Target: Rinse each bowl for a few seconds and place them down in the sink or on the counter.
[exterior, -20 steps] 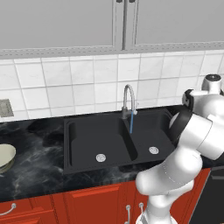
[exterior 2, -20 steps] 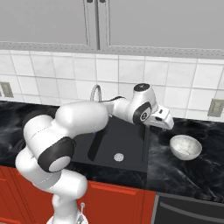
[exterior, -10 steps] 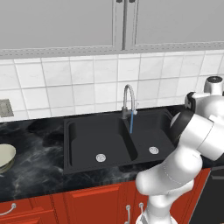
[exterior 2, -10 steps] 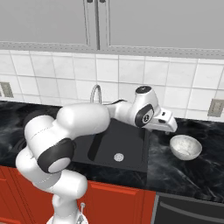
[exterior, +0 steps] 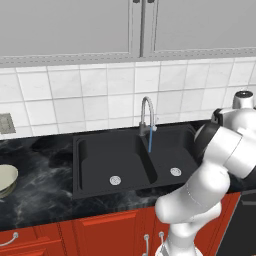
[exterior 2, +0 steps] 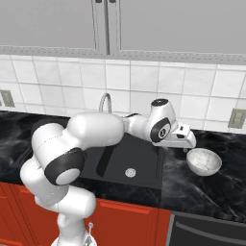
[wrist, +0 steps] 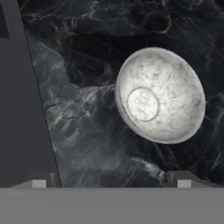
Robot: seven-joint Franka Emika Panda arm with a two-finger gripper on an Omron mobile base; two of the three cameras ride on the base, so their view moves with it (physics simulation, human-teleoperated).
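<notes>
A glossy white-grey bowl (exterior 2: 204,161) sits upright on the black marble counter (exterior 2: 211,192), right of the sink (exterior 2: 144,180). My gripper (exterior 2: 190,143) hovers just left of and above its rim, open and holding nothing. In the hand view the bowl (wrist: 159,94) lies ahead and to the right, beyond the two spread fingertips (wrist: 38,181), with bare counter (wrist: 87,131) between them. A pale greenish bowl (exterior: 5,180) rests on the counter (exterior: 45,200) far left of the sink (exterior: 100,150). A thin blue stream of water (exterior: 150,142) runs from the faucet (exterior: 146,112).
The tiled wall rises behind the counter with outlets (exterior 2: 237,117) at both ends, and grey cabinets hang above. The sink's flat dark edge (wrist: 22,109) fills the left of the hand view. My white arm spans over the right basin (exterior 2: 129,168).
My gripper has moved a little right and down, closer to the white-grey bowl. Both bowls stay where they were.
</notes>
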